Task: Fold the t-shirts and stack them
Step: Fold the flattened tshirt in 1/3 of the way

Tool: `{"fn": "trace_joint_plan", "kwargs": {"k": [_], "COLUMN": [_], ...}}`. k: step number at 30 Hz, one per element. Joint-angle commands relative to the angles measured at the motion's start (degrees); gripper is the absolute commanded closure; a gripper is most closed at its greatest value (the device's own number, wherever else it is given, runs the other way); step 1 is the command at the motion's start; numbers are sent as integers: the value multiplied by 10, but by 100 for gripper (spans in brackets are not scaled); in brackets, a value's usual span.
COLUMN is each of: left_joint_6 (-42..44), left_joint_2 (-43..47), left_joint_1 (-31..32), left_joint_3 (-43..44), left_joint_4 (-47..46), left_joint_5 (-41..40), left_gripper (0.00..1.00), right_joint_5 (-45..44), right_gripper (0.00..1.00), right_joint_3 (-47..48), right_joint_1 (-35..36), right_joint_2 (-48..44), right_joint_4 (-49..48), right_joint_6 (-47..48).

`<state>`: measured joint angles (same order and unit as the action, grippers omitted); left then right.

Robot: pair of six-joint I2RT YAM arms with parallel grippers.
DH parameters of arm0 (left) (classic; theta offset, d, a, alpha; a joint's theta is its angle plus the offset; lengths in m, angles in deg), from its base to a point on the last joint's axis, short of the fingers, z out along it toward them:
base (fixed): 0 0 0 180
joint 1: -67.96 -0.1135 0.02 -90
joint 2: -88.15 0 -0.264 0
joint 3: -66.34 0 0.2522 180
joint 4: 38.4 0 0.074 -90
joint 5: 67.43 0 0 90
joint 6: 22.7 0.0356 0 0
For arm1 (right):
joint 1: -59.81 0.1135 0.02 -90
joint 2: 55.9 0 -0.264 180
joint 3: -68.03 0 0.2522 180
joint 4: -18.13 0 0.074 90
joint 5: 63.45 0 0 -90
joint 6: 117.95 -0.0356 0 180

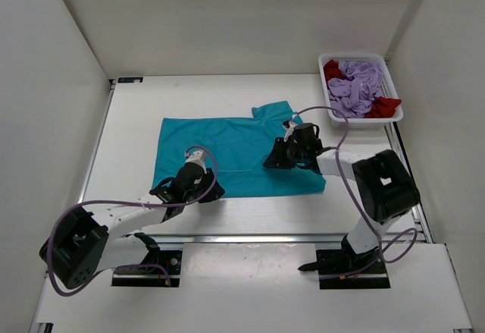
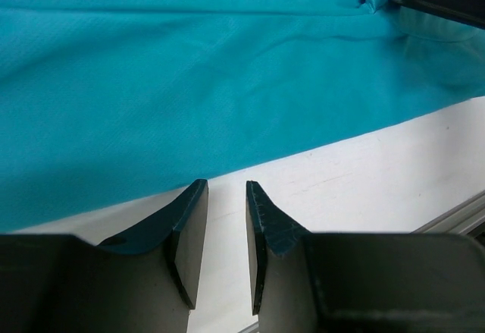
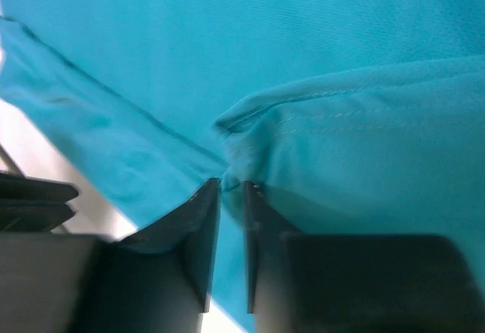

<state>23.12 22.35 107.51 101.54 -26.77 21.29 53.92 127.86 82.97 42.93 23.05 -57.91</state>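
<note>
The teal-blue t-shirt (image 1: 227, 147) lies spread flat on the white table, one sleeve (image 1: 273, 111) sticking out at the back right. My left gripper (image 1: 214, 192) sits low at the shirt's near hem (image 2: 189, 83), open (image 2: 226, 185), with only bare table between its fingers. My right gripper (image 1: 270, 161) rests on the shirt's right half. Its jaws stand slightly apart (image 3: 231, 185), with a stitched, folded-over edge (image 3: 341, 113) of the shirt bunched at the fingertips. The lavender t-shirt (image 1: 356, 86) and the red t-shirt (image 1: 332, 70) are crumpled in the basket.
The white mesh basket (image 1: 360, 58) stands at the back right corner of the table. White walls close in the table on the left, back and right. A metal rail (image 1: 265, 237) runs along the near edge in front of both arm bases.
</note>
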Motion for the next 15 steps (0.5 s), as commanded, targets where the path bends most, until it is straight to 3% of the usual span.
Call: {"fn": "trace_joint_plan", "kwargs": {"k": [1,5,10,15], "left_joint_6": [27,45,80,88], "left_joint_2": [-18,-39,-51,-79], "left_joint_1": [4,-32,-80,-95], "left_joint_3": [48,64,65,56], "left_joint_4": [10,21,60,66], "left_joint_5": [-14,-1,-2,32], "left_gripper": [63,62,61,61], "right_joint_5": [-17,-43,-80,-135], "right_gripper": [75,72,99,100], "right_joint_3": [-7,-53,-97,-101], "right_joint_1": [2,25,61,89], "right_joint_2": [-72,-124,-112,-88], "right_joint_4": [0,-4,-10,22], "right_joint_6": [19,17,17,26]}}
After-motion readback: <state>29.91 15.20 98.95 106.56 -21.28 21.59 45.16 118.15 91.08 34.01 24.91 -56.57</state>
